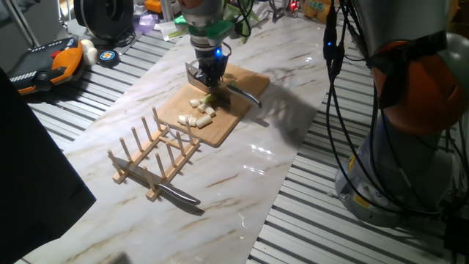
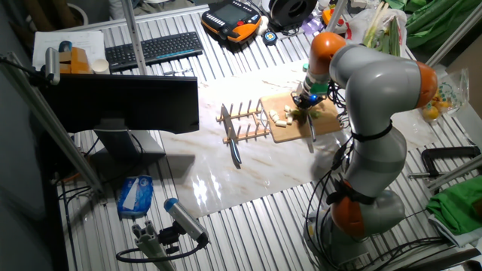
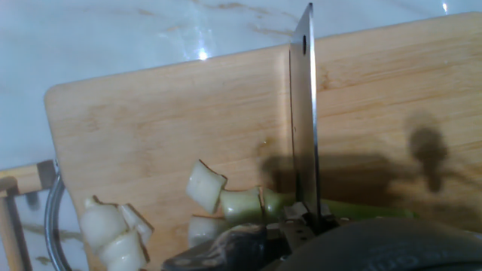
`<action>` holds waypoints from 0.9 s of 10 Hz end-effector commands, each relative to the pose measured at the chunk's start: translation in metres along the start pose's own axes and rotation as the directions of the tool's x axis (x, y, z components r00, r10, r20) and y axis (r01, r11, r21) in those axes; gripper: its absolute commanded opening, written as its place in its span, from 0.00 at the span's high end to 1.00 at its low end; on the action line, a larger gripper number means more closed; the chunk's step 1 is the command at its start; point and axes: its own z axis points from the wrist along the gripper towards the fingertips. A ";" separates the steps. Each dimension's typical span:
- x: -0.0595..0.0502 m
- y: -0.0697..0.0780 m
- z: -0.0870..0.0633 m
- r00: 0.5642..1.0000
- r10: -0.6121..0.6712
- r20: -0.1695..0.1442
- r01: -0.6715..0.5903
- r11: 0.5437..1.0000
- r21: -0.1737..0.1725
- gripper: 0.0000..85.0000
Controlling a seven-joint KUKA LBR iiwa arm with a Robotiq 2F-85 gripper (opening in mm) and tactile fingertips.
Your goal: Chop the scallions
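Note:
The scallions lie on a wooden cutting board (image 1: pixel 222 129) (image 2: pixel 286 135) (image 3: pixel 151 128). Several short white pieces (image 1: pixel 198 110) (image 2: pixel 280 118) (image 3: pixel 206 186) sit loose to one side. The remaining pale-green stalk (image 3: pixel 365 209) runs under a knife blade (image 3: pixel 304 128), which stands edge-down across it. My gripper (image 1: pixel 210 76) (image 2: pixel 305 101) (image 3: pixel 301 224) hovers low over the board and is shut on the knife, whose blade (image 1: pixel 245 95) (image 2: pixel 311 134) reaches toward the board's edge. In the hand view the fingers are mostly hidden at the bottom edge.
A wooden peg rack (image 1: pixel 157 154) (image 2: pixel 245 124) stands next to the board, with a second knife (image 1: pixel 176 194) (image 2: pixel 235 150) resting in it, its handle sticking out. A monitor (image 2: pixel 124 105), keyboard (image 2: pixel 154 49) and teach pendant (image 1: pixel 47 66) sit beyond.

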 end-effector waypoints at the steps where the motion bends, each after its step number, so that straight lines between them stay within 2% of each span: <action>1: -0.001 0.001 -0.006 1.000 0.000 0.006 0.000 1.000 0.000 0.99; 5: 0.005 0.000 -0.011 1.000 0.000 0.010 0.000 1.000 0.007 0.99; 7: 0.008 -0.003 -0.021 1.000 -0.002 0.006 0.002 1.000 0.001 0.99; 9: 0.012 -0.004 -0.037 1.000 0.000 0.004 0.000 1.000 0.011 0.99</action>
